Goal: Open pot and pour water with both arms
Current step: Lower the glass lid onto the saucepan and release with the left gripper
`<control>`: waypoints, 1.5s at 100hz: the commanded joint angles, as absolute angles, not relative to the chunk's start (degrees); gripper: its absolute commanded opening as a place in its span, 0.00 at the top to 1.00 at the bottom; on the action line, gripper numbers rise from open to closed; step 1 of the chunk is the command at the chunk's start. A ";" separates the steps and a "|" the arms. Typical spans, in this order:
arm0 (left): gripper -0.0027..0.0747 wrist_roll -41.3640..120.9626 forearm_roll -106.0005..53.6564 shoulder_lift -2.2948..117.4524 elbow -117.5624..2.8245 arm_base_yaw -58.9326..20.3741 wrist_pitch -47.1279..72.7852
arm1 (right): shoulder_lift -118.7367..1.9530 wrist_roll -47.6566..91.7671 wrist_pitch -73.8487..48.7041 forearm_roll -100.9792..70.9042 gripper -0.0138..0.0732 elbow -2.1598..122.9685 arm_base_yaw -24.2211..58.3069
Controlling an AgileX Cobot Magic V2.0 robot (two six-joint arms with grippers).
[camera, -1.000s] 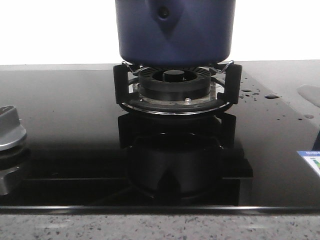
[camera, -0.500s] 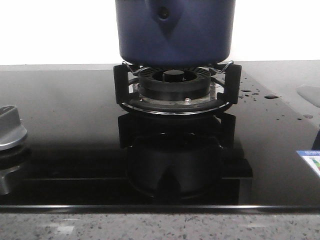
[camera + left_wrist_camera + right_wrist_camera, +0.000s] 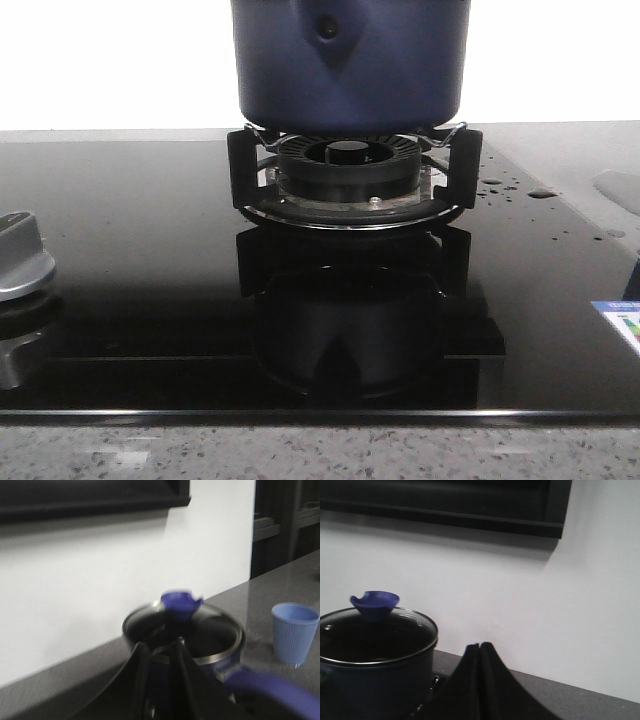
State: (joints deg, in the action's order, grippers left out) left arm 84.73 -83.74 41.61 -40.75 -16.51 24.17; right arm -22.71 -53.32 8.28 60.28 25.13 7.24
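You see only the fingers: the left arm's matte black, blade-like tapered gripper [image 3: 159,680] and the right arm's matching matte black gripper [image 3: 480,680], smooth-surfaced, narrowing to thin tips, with no markings visible.

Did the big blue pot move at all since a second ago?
No. In the front view the pot sits in the same spot on the black burner stand, its rounded bottom edge lined up with the stand's prongs just as before.
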 commanded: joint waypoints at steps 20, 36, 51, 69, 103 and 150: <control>0.99 84.13 -85.91 27.27 -27.11 -16.26 20.00 | -18.69 -54.05 10.32 60.57 0.92 26.51 12.11; 0.99 84.13 -85.91 25.10 -26.47 -16.26 20.10 | -18.81 -54.05 10.21 60.57 0.92 26.51 12.11; 0.99 84.13 -85.91 25.10 -26.47 -16.26 20.10 | -18.81 -54.05 10.21 60.57 0.92 26.51 12.11; 0.99 84.13 -85.91 25.10 -26.47 -16.26 20.10 | -18.81 -54.05 10.12 60.57 0.92 26.51 12.11; 0.99 84.13 -85.91 25.10 -26.47 -16.26 20.10 | -18.81 -54.05 9.89 60.57 0.92 26.51 12.11; 0.99 57.15 -49.60 23.56 -24.03 -12.35 15.93 | -18.81 -54.05 9.89 60.57 0.92 26.51 12.11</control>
State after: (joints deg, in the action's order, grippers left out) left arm 75.22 -65.70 24.11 -23.39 -13.75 16.08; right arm -18.26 -54.32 8.28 60.50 25.13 12.09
